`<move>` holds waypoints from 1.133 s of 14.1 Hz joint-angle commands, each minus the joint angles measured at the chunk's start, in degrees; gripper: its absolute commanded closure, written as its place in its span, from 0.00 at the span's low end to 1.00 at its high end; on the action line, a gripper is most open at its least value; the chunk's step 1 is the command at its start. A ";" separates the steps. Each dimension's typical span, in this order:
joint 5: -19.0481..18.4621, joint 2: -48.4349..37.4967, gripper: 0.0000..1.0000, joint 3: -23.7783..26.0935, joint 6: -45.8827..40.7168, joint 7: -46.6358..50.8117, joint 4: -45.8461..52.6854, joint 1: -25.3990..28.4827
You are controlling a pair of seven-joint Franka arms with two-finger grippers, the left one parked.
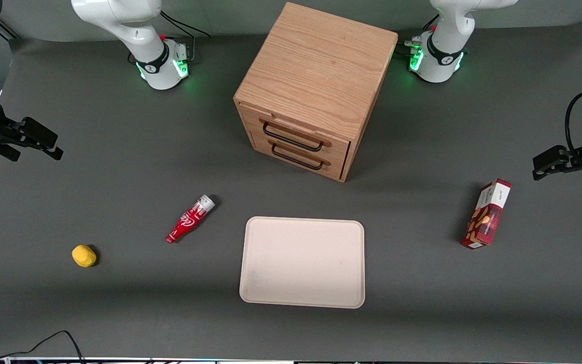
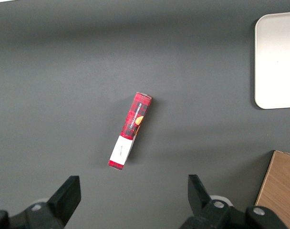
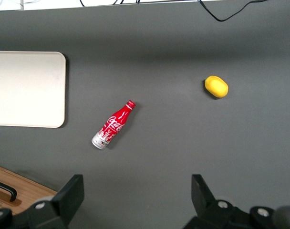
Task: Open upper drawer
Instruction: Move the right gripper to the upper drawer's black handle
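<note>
The boxy oak cabinet [image 1: 316, 76] stands at the middle of the table, its front turned toward the front camera. The upper drawer [image 1: 298, 132] is shut, flush with the front, with a thin black wire handle [image 1: 292, 142]. The lower drawer [image 1: 305, 156] under it is shut too. My right gripper [image 1: 56, 146] hangs open and empty above the table toward the working arm's end, well apart from the cabinet. In the right wrist view the gripper [image 3: 137, 187] shows wide open over bare table, with a corner of the cabinet [image 3: 25, 196] and a piece of black handle [image 3: 5, 189] beside it.
A red cola bottle [image 1: 190, 219] [image 3: 113, 125] lies nearer the front camera than the cabinet, beside a cream tray [image 1: 303, 261] [image 3: 28, 88]. A yellow lemon [image 1: 84, 256] [image 3: 216, 87] lies toward the working arm's end. A red snack box [image 1: 487, 214] [image 2: 129, 131] lies toward the parked arm's end.
</note>
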 commanded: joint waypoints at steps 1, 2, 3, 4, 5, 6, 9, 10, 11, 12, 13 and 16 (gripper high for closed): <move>1.12 1.15 0.00 -0.34 -1.66 0.98 2.33 0.67; 1.21 1.41 0.00 -0.34 -1.66 0.90 2.34 0.67; 1.21 1.76 0.00 -0.26 -1.66 0.46 2.34 0.76; 1.30 1.94 0.00 0.09 -1.75 0.02 2.25 0.85; 1.39 2.03 0.00 1.23 -2.19 -1.29 2.16 1.02; 1.74 2.20 0.00 2.28 -2.28 -2.35 2.16 1.20; 2.01 2.91 0.00 6.85 -2.02 -2.62 2.25 1.82; 2.09 3.26 0.00 8.34 -1.84 -2.62 2.25 1.82; 2.18 4.04 0.00 10.10 -1.66 -2.62 2.34 1.82; 2.18 4.75 0.00 12.03 -1.49 -2.62 2.34 1.82; 2.18 5.62 0.00 14.14 -1.05 -2.62 2.42 1.99; 2.18 9.66 0.00 19.41 0.97 -2.71 4.09 1.99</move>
